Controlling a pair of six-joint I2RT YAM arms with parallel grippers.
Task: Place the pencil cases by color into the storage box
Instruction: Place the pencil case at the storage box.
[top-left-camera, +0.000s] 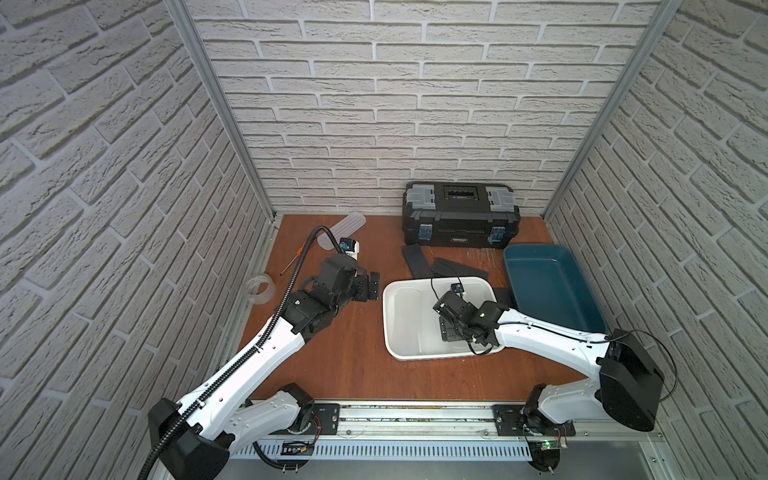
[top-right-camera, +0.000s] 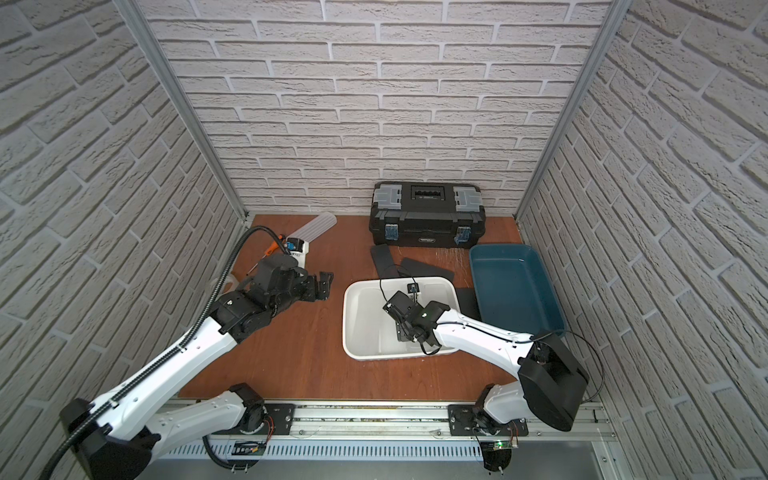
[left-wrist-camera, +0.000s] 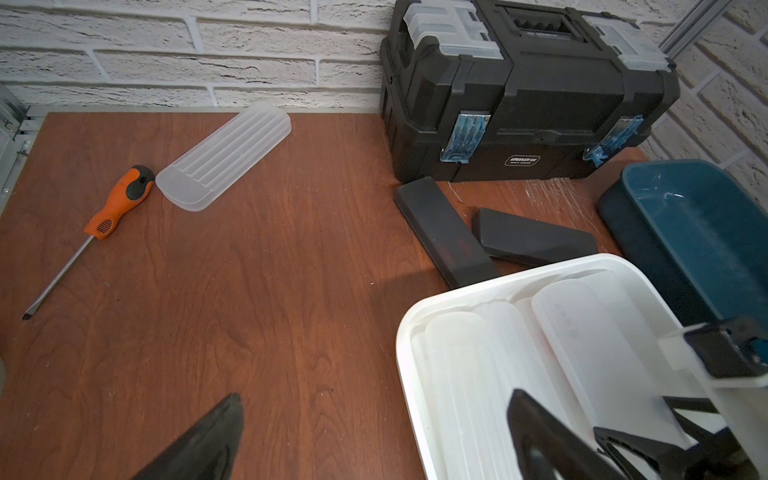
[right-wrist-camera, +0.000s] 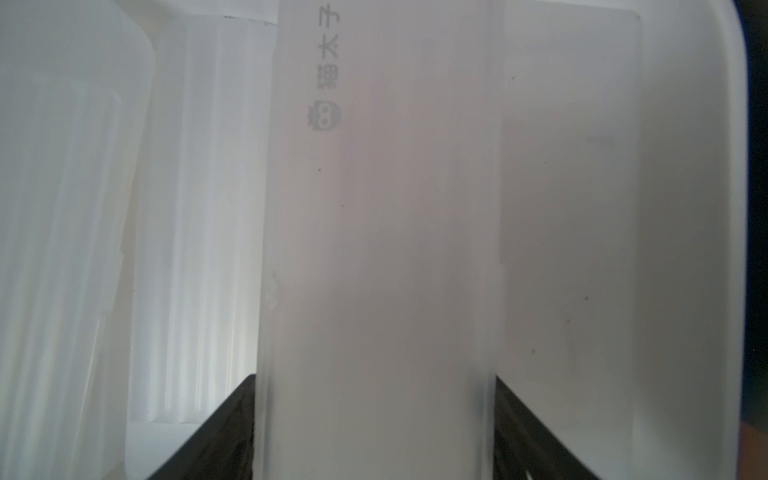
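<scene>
Holding a smooth frosted white pencil case (right-wrist-camera: 374, 208) by its long edges, the right end effector (right-wrist-camera: 374, 380) is clamped on it inside the white bin (top-left-camera: 388, 320). A grey printed logo on the case faces the wrist camera. Cannot tell whether the case touches what lies under it.

More frosted cases (left-wrist-camera: 457, 374) lie side by side in the same bin, lengthwise.

Two black cases (left-wrist-camera: 440, 232) lie flat on the surface (top-left-camera: 332, 353) between the white bin and the black toolbox (top-left-camera: 459, 216), at an angle to each other. A third black case (top-left-camera: 505, 297) sits between the white bin and the blue bin (top-left-camera: 552, 291).

A ribbed frosted case (left-wrist-camera: 224, 158) lies near the far left corner, just beside the orange-handled screwdriver (left-wrist-camera: 116, 203). A clear tape roll (top-left-camera: 261, 291) stands at the left edge.

The left end effector (top-left-camera: 370, 287) has its jaws wide apart, holds nothing, and hangs above the surface just left of the white bin.
</scene>
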